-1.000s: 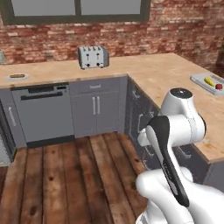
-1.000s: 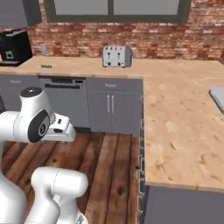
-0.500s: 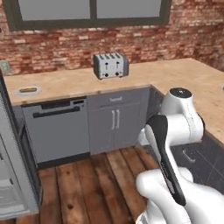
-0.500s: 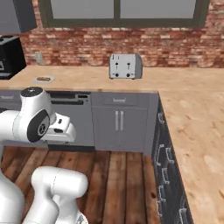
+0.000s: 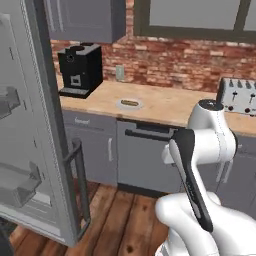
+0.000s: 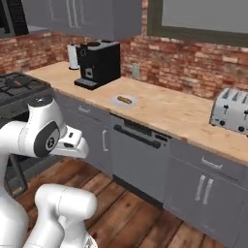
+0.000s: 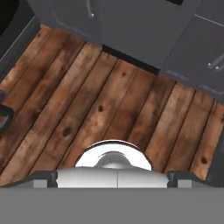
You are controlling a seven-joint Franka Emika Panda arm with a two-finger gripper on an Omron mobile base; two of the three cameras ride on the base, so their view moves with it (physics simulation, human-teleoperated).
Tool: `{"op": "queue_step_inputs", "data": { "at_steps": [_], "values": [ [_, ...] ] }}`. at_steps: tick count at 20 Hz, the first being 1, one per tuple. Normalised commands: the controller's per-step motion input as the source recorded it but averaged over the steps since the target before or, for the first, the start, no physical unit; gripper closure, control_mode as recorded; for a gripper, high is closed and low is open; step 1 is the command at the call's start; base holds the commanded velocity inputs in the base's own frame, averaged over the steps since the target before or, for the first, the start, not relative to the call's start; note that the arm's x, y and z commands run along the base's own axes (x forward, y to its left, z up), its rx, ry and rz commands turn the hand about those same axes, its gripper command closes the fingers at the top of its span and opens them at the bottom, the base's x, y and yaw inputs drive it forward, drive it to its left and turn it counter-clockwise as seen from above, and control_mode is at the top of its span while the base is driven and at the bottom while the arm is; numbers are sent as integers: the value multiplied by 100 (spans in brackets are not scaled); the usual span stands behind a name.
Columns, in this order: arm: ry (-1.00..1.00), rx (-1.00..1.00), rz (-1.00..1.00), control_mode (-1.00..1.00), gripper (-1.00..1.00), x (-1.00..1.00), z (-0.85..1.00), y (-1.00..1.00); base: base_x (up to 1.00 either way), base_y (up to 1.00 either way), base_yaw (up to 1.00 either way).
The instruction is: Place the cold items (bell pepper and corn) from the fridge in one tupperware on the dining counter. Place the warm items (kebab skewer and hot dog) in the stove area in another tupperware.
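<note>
**The base has turned toward the fridge side**

The whole picture has shifted since the earlier frames, so the camera moved, not the things. The tall grey steel fridge (image 5: pixel 35 125) now stands at the far left with its door open, showing pale shelves. Next comes the black boxy coffee machine (image 5: pixel 80 70) on the beige wooden-look worktop (image 5: pixel 170 107). A small pale round plate with a brown hot dog (image 5: pixel 129 103) lies just right of it. The silver toaster (image 5: pixel 239 96) sits at the right edge. The dark gas stove top (image 6: pixel 17 85) shows at the left of the right base view.

The brown plank floor (image 7: pixel 100 100) is open beside the grey cabinets (image 7: pixel 144 30). The jaws are spread wide and hold nothing.
</note>
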Motion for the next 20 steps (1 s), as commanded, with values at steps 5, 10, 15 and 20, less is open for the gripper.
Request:
{"op": "queue_step_inputs", "data": {
  "at_steps": [5,10,15,20],
  "values": [
    [0,0,0,100,-100,0,0,0,59,-44,74],
    [0,0,0,100,-100,0,0,0,61,-43,68],
    [0,0,0,100,-100,0,0,0,61,-31,77],
    [0,0,0,100,-100,0,0,0,58,-31,63]
  ]
}}
